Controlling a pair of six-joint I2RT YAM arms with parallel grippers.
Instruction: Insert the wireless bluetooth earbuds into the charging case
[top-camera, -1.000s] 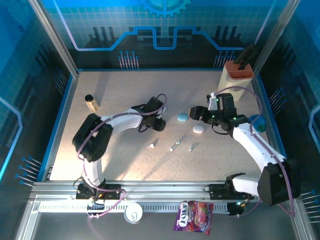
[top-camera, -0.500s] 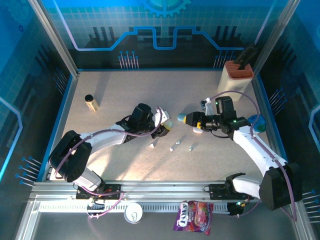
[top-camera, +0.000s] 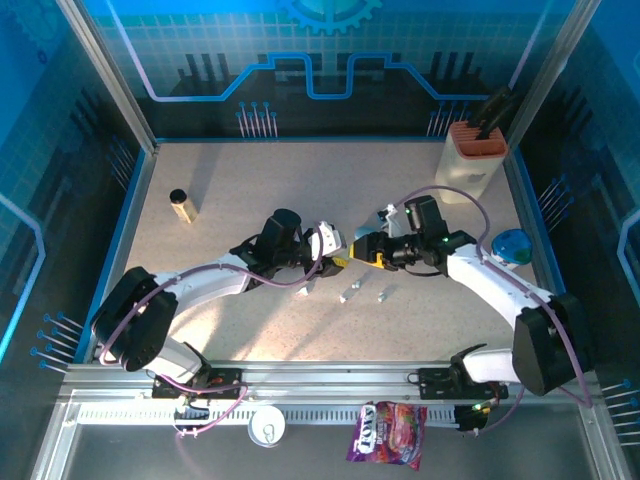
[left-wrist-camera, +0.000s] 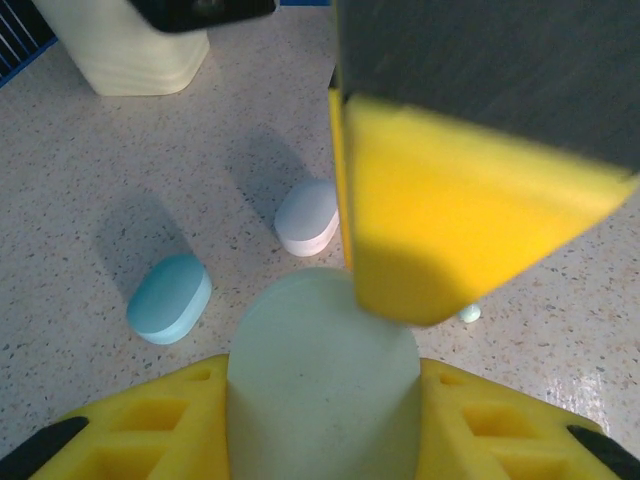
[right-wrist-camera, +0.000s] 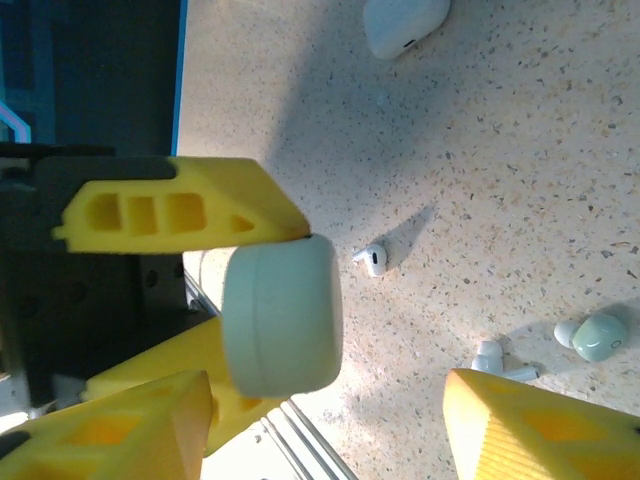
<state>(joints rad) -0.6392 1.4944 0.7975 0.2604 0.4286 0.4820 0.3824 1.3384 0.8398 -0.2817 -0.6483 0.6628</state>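
Note:
A pale green charging case sits upright between the yellow fingers of my left gripper, which is shut on it. In the right wrist view the same case hangs above the table. My right gripper is open right beside it. One of its fingers is by the case, the other well apart. Tiny earbuds lie on the table below: a white one, another white one and a pale green one. From above they show as small specks.
A closed blue case and a closed white case lie on the table past the grippers. A beige holder stands at the back right, a small dark-capped bottle at the left, and a blue round object at the right edge.
The left arm carried the pale green case to the middle of the table. The right gripper swung left to meet it, and its jaws narrowed somewhat.

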